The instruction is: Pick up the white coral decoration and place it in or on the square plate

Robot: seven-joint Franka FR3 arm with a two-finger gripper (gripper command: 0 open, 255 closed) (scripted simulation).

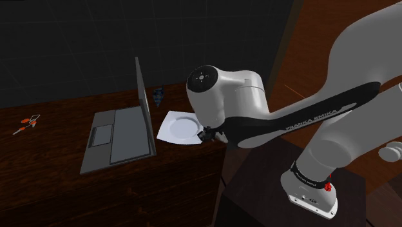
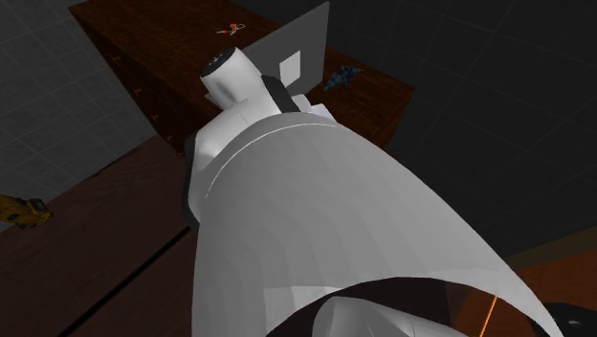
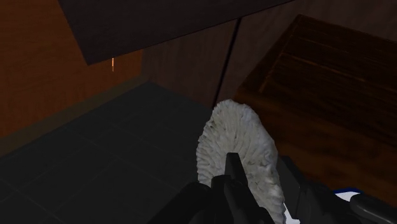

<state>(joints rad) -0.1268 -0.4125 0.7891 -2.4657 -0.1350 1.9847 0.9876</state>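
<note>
A white, rough-textured coral decoration [image 3: 238, 143], fan-shaped, stands between my two black fingers in the wrist view. My gripper [image 3: 264, 184] is shut on it, with one finger [image 3: 234, 181] pressed against its face. In the shoulder view the white square plate [image 1: 179, 126] lies on the dark wooden table, just right of the open laptop. The black hand [image 1: 210, 134] sits at the plate's right edge, largely hidden by the white arm.
A grey open laptop [image 1: 119, 132] takes up the middle of the table. A small blue object [image 1: 158, 95] stands behind the plate and a small red-orange item [image 1: 27, 121] lies at the far left. A yellowish thing [image 2: 24, 211] lies on the floor.
</note>
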